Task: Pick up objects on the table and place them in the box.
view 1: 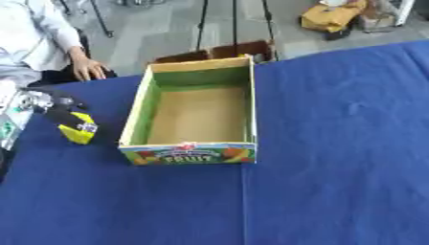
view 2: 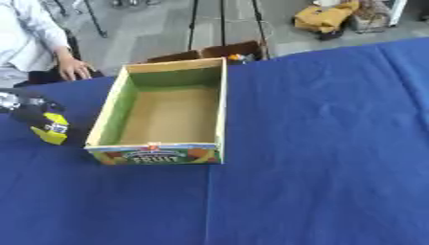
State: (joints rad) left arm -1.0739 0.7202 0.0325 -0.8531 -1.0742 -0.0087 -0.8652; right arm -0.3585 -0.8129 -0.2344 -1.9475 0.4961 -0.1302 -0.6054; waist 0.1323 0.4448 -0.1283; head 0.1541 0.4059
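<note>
Yellow block (view 1: 80,130): small, stiff, likely light, held just left of the open box (view 1: 142,112) over the blue surface (view 1: 335,143), left hand (view 1: 57,109) clamped on its upper end.

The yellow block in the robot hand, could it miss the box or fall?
Yes, possibly. The left robot hand has its fingers curled over the yellow block to the left of the fruit box, outside it, so the block must clear the box's tall left wall and could knock against it. The fingers seem to hold only the block's top, so it might slip onto the blue tablecloth.
</note>
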